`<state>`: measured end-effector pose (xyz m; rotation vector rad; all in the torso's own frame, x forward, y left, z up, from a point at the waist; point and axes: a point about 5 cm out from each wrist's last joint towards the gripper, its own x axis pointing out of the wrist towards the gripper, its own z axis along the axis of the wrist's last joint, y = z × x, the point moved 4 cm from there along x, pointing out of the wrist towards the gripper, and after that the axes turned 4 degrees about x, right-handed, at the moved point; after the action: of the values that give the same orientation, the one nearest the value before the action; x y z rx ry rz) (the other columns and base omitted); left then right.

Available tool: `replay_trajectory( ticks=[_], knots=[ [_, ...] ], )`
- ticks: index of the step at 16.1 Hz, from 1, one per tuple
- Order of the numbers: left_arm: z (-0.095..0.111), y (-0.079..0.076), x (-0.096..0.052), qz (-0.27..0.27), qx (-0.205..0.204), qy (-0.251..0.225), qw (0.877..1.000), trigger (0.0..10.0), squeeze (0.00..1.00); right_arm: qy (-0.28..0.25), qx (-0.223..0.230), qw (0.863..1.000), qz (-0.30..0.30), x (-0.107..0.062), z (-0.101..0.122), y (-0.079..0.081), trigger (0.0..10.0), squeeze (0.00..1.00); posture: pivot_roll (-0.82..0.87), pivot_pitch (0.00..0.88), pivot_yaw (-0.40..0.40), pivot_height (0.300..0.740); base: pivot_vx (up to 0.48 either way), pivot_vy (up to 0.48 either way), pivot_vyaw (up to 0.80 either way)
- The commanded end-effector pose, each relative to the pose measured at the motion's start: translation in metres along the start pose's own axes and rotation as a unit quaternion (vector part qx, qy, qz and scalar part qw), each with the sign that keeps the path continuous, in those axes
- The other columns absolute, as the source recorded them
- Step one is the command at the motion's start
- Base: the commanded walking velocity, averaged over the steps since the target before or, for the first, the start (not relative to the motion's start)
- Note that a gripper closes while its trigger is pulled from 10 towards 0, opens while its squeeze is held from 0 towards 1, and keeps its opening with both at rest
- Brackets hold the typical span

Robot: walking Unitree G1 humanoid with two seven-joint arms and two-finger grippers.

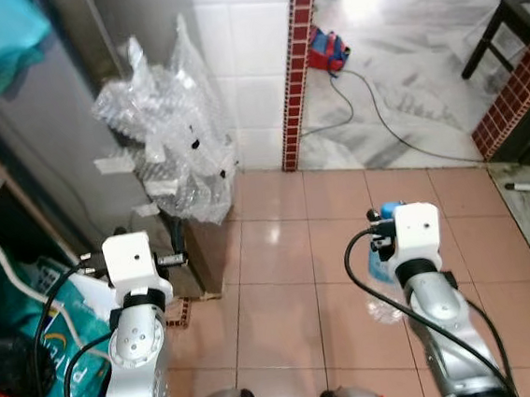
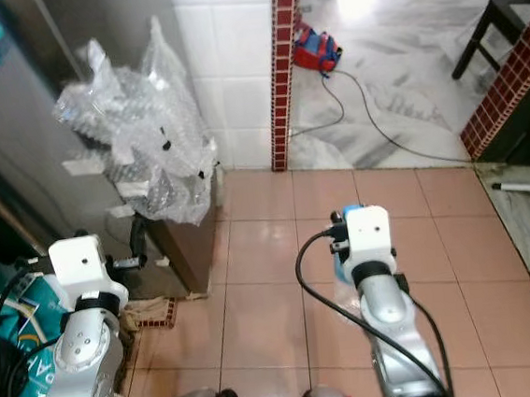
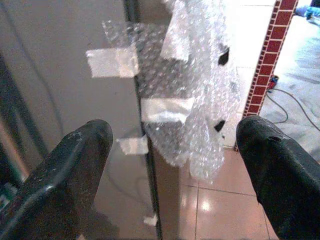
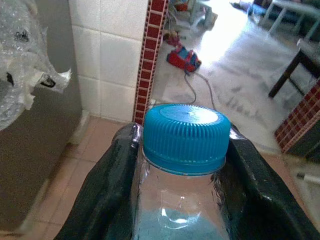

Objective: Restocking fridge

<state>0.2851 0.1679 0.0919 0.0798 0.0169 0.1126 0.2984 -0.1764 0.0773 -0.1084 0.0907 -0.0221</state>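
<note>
Right wrist view: a clear plastic bottle with a blue ribbed screw cap (image 4: 186, 137) is clamped just below the cap between the two black fingers (image 4: 107, 190) of the right gripper (image 4: 182, 165), one finger pressed against each side of the neck, and the bottle is held upright. In the head views the same bottle (image 1: 382, 243) is seen in front of the right arm, above the pink-tiled floor (image 1: 280, 253), its blue top peeking out beside the white wrist block. The left gripper (image 3: 175, 165) is spread wide with nothing between its fingers (image 3: 70, 170), and it is pointed at the edge of a tall grey metal fridge (image 3: 55, 100). A crumpled sheet of clear bubble wrap (image 1: 169, 133) is fixed to the fridge side with strips of white tape (image 3: 112, 62). A white-tiled wall (image 1: 252, 59) with a vertical band of red-brown mosaic tiles (image 1: 297, 64) stands behind it, and beyond that a grey marble floor (image 1: 412, 62) is crossed by a dark cable (image 1: 379, 112) running to a small red and blue object (image 1: 326, 52), possibly an appliance, though it is too small to be identified. A dark table leg (image 1: 489, 36) is seen at the far right.
</note>
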Motion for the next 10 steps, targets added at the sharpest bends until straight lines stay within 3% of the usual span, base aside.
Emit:
replay_trajectory(
  ticks=[1, 6, 10],
  knots=[
    [0.0067, 0.0021, 0.0013, 0.006, -0.002, -0.012, 1.0, 10.0, 0.0, -0.031, 0.003, 1.0, 0.004, 0.0028, 0.0147, -0.0013, 10.0, 0.0, 0.04, 0.095, 0.005, 0.74, 0.405, 0.0, 0.0],
    [0.0103, 0.0012, 0.0018, 0.014, -0.01, -0.015, 1.0, 10.0, 0.0, -0.036, 0.008, 0.999, 0.011, 0.0038, 0.017, 0.0004, 10.0, 0.0, 0.04, 0.094, 0.004, 0.74, 0.343, 0.0, 0.0],
    [0.0117, 0.0023, 0.0036, 0.023, -0.006, -0.015, 1.0, 10.0, 0.0, -0.039, 0.017, 0.999, 0.021, 0.0066, 0.0184, 0.0029, 10.0, 0.0, 0.05, 0.09, 0.006, 0.74, 0.0, 0.0, 0.0]
  ],
)
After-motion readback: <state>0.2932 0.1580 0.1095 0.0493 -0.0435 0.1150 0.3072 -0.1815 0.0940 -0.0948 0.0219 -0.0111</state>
